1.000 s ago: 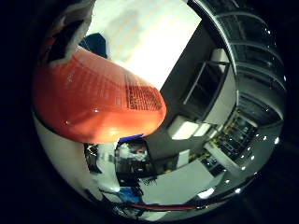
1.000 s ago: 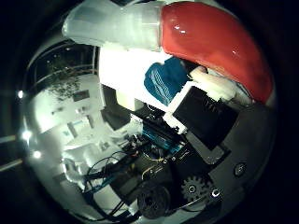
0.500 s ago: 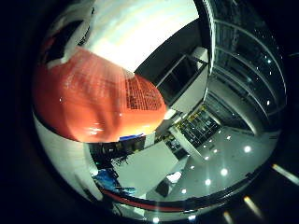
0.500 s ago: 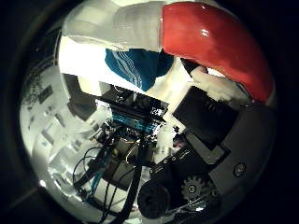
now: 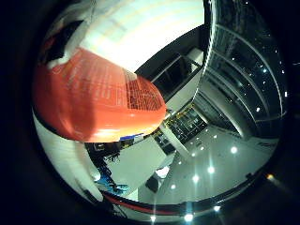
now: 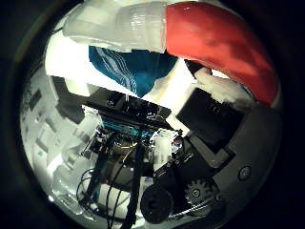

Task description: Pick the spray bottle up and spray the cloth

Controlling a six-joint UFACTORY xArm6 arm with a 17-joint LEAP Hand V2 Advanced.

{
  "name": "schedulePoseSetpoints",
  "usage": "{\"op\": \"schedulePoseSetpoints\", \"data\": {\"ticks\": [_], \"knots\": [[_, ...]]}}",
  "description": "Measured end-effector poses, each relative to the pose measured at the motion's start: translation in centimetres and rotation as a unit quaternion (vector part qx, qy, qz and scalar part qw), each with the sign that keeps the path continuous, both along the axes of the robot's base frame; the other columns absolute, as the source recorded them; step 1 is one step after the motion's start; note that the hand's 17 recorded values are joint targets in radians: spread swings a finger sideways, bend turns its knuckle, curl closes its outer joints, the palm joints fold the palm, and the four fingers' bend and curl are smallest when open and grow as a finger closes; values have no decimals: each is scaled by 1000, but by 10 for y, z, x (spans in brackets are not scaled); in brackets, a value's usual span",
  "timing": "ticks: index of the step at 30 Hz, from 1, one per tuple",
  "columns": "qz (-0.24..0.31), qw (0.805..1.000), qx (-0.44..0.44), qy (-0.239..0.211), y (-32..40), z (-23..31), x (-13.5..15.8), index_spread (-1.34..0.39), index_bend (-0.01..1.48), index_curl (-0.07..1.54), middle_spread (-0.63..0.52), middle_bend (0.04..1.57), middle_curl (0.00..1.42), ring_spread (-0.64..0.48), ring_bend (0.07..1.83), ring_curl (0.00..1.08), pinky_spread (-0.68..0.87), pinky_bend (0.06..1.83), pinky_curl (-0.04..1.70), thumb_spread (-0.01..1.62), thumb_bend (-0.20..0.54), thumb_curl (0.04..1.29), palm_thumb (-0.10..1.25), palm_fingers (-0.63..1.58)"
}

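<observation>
A red spray bottle (image 6: 219, 43) with a whitish spray head (image 6: 114, 27) lies close against the palm in the right thumb side palm view. My hand (image 6: 219, 124) is shut on it, with white and black fingers (image 6: 227, 88) curled against its side. A blue patterned cloth (image 6: 133, 69) lies on the white table (image 6: 67, 72), beyond the spray head. In the right little finger side palm view the bottle's red body (image 5: 94, 94) with its printed label fills much of the picture.
A dark rack of electronics (image 6: 129, 124) stands by the table's edge in the right thumb side palm view. The right little finger side palm view shows the white tabletop (image 5: 159, 33), shelving and a ceiling with lights (image 5: 225, 150).
Both views have swung, so the hand has turned with the bottle in it. The cloth now sits larger and more central past the spray head. The grip looks unchanged.
</observation>
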State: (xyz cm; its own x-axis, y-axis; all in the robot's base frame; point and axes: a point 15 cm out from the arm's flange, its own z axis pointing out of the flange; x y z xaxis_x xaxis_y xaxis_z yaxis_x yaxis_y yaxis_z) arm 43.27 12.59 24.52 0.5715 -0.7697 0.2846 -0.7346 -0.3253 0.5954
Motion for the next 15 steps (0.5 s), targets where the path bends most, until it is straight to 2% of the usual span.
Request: {"op": "schedulePoseSetpoints", "data": {"ticks": [10,15], "knots": [[-7,1000,3,-3,-6,3,2,-225,1087,842,-73,1394,618,-168,1483,633,-194,985,1439,710,-19,883,1021,1167],[-9,999,24,-24,-5,12,9,-226,1085,845,-73,1393,618,-168,1483,632,-196,985,1440,710,-19,882,1022,1167]]}}
